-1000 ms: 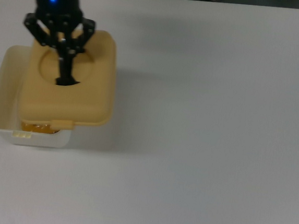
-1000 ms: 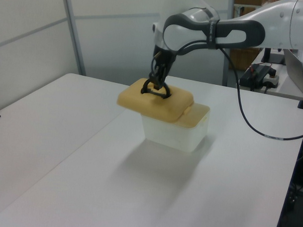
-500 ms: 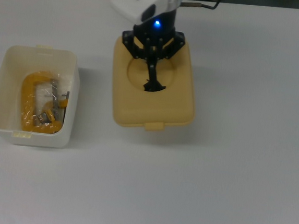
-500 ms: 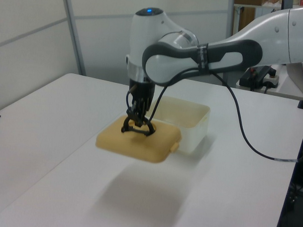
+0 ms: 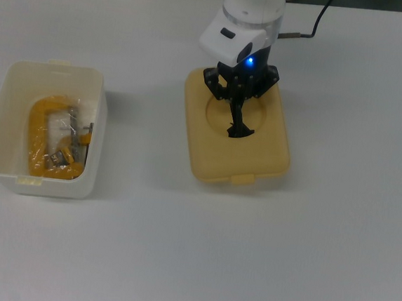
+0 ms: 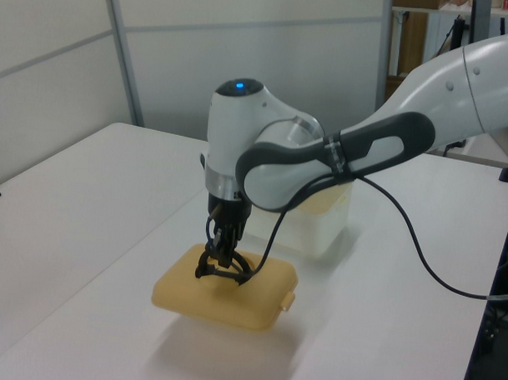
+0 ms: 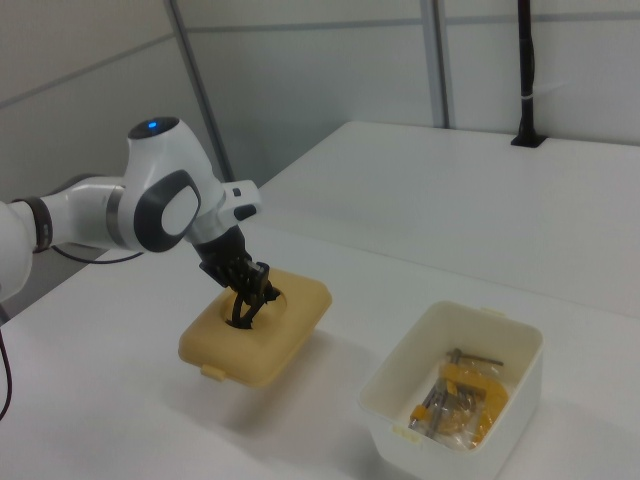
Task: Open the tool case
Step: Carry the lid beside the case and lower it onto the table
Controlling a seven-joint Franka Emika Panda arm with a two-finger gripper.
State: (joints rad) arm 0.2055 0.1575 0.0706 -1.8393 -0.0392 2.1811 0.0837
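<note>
Top view, L to R: tub (image 5: 8, 105) sits open, well left of the gripper (image 5: 237, 118), w/ yellow clamp (image 5: 44, 137) and metal bits inside. Lid (image 5: 233, 150) is off the tub, directly under the gripper, which is clenched on the black handle (image 5: 239, 131) in the lid's round recess. Table (image 5: 335, 226) white.

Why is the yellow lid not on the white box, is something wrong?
Nothing looks broken or spilled. The lid is off the white tub because the gripper holds it by its black handle, away to the top view's right. The tub stands upright and open on the table, with the yellow tools inside.
</note>
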